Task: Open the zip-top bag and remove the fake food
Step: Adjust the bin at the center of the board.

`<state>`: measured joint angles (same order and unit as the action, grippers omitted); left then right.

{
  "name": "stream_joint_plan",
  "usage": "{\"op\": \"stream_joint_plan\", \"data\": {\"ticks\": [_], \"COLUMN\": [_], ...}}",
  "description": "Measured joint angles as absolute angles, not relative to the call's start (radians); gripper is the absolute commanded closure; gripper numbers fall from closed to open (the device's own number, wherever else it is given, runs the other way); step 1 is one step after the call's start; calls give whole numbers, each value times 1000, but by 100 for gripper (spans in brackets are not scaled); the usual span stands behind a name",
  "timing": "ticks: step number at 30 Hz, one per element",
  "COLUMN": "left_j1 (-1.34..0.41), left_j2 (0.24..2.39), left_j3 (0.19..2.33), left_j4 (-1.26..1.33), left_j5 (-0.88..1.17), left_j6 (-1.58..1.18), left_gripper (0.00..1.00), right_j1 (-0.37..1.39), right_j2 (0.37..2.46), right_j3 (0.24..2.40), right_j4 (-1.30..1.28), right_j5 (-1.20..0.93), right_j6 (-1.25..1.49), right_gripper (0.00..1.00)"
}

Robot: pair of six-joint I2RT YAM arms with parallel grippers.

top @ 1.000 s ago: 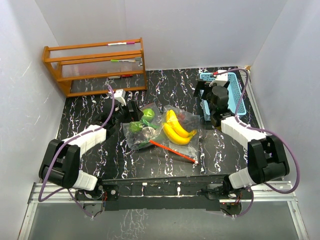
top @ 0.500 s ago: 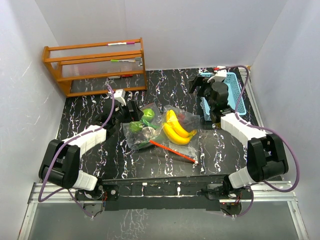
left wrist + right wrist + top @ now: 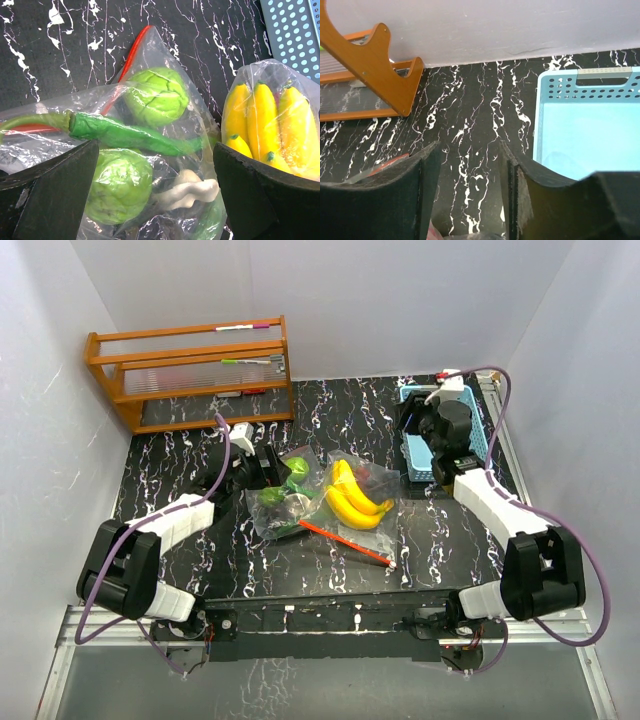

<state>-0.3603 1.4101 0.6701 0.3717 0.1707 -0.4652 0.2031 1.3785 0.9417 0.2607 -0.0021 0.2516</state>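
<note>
**While the food sits bagged, neither end effector holds anything**

Where the black marbled tabletop [image 3: 170, 470] meets the back wall, a wooden rack [image 3: 190, 370] stands at far left and a light-blue perforated basket [image 3: 590, 92] lies at far right. Between them, near the middle, lie two clear zip-top bags [image 3: 370, 480], a red zip strip [image 3: 345, 543] along the near edge. All the fake food I can see is inside them: yellow bananas [image 3: 265, 120] at the right, two round green fruits [image 3: 156, 96] at the left, a long green vegetable [image 3: 130, 135] lying between the two fruits, and a small whitish piece [image 3: 187, 192] beside them.

My left end effector [image 3: 156, 150] hangs over the left bag, fingers spread wide, gripping nothing. My right end effector [image 3: 469, 150] hovers well away from the bags, just left of the basket, its fingers partly apart with only tabletop showing between them.
</note>
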Motion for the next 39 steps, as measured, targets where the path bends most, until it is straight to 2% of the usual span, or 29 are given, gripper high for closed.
{"op": "stream_joint_plan", "data": {"ticks": [2, 3, 8, 9, 13, 17, 20, 26, 29, 30, 32, 37, 39], "left_j1": [-361, -362, -362, -362, -362, -362, -362, -362, -361, -357, -356, -355, -355], "left_j2": [1410, 1410, 1410, 1410, 1412, 1422, 1437, 1446, 1448, 1448, 1448, 1447, 1443], "left_j3": [670, 672, 675, 675, 675, 675, 687, 712, 705, 704, 703, 704, 703], "left_j4": [371, 366, 359, 361, 408, 471, 480, 463, 469, 471, 472, 454, 431], "left_j5": [169, 168, 165, 169, 205, 238, 241, 187, 155, 145, 132, 80, 57], "left_j6": [-464, -461, -454, -456, -482, -511, -521, -554, -595, -609, -631, -648, -647], "left_gripper": [3, 3, 2, 3, 2, 2, 2, 5, 24, 26, 27, 26, 21], "right_j1": [204, 204, 200, 194, 131, 91, 93, 150, 198, 209, 232, 282, 303], "right_j2": [1353, 1334, 1333, 1346, 1432, 1488, 1491, 1486, 1486, 1486, 1486, 1499, 1533], "right_j3": [903, 879, 862, 862, 860, 861, 872, 913, 915, 916, 916, 935, 968], "right_j4": [297, 317, 382, 396, 505, 550, 516, 323, 217, 190, 140, 91, 89], "right_j5": [-10, -11, -43, -76, -303, -450, -482, -292, -120, -80, -13, 47, 49], "right_j6": [259, 263, 298, 320, 447, 523, 520, 382, 293, 276, 239, 196, 197], "right_gripper": [6, 2, 2, 3, 19, 23, 24, 24, 34, 39, 48, 52, 52]}}
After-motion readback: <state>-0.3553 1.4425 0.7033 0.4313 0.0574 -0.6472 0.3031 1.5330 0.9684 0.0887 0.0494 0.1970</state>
